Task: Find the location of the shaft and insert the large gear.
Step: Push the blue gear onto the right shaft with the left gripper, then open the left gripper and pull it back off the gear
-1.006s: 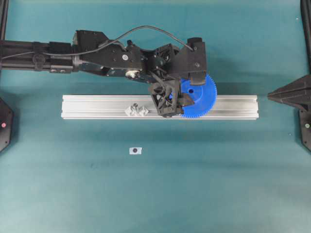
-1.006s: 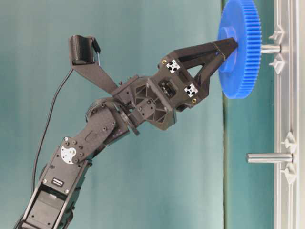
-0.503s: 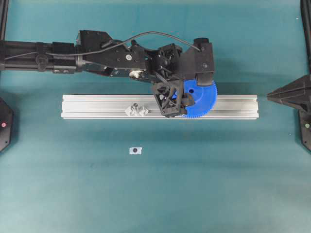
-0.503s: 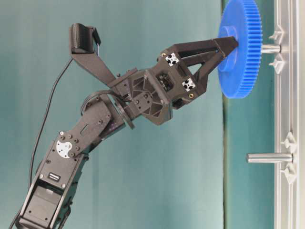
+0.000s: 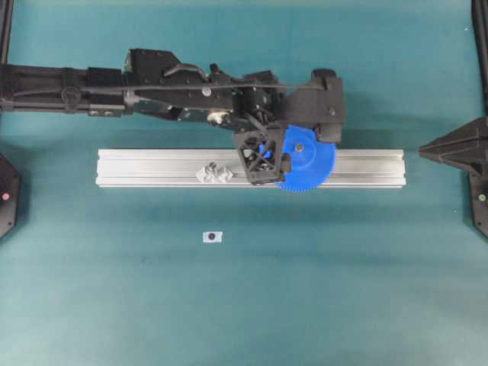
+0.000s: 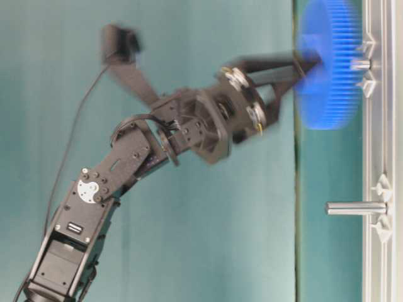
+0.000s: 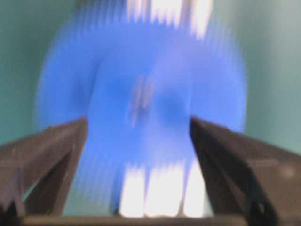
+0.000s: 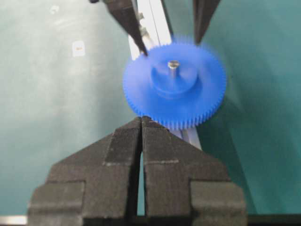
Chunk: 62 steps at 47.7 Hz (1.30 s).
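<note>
The large gear, a bright blue toothed disc, sits on the shaft, whose grey tip pokes out of the raised hub. In the table-level view the large gear is blurred and close to the rail. My left gripper is open, its fingers standing either side of the hub without touching it. In the left wrist view the blurred large gear fills the space between the spread fingers. My right gripper is shut and empty, well to the right of the gear.
The aluminium rail lies across the middle of the table. A second pin with clear brackets stands on it left of the gear. A small white sticker with a dark dot lies in front of the rail.
The left jaws have opened off the gear's hub. The gear has slid down the shaft toward the rail, and the shaft tip now shows through the hub. The right arm has not moved.
</note>
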{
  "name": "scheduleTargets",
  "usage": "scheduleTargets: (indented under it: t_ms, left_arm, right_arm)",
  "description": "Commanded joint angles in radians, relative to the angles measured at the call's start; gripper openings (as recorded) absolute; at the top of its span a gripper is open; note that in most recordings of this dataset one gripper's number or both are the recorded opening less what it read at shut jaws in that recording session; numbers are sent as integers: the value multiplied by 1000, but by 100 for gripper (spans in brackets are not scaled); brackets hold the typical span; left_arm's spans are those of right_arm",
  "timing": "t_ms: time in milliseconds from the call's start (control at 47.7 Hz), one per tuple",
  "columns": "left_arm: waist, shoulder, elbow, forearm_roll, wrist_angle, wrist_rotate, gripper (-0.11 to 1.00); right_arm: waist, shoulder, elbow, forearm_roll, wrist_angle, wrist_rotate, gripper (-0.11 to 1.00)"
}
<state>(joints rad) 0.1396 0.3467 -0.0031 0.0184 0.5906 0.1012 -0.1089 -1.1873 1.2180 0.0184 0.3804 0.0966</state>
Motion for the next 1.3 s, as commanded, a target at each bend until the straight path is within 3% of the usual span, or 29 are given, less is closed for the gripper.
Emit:
scheduleTargets:
  t_ms: [0,545,1278]
  left_arm:
    - [-2,-20,-41,3,-5,2,90]
    - [-3,-28,-52,3,23,-2,90]
    - [-58,-218,37,3,5,0,90]
  right_arm:
    - [-2,6,-14,0,-9,9,2]
    - [-2,-2,-12,0,-9,9,2]
    - [-2,-8,-15,-2,-6,9,2]
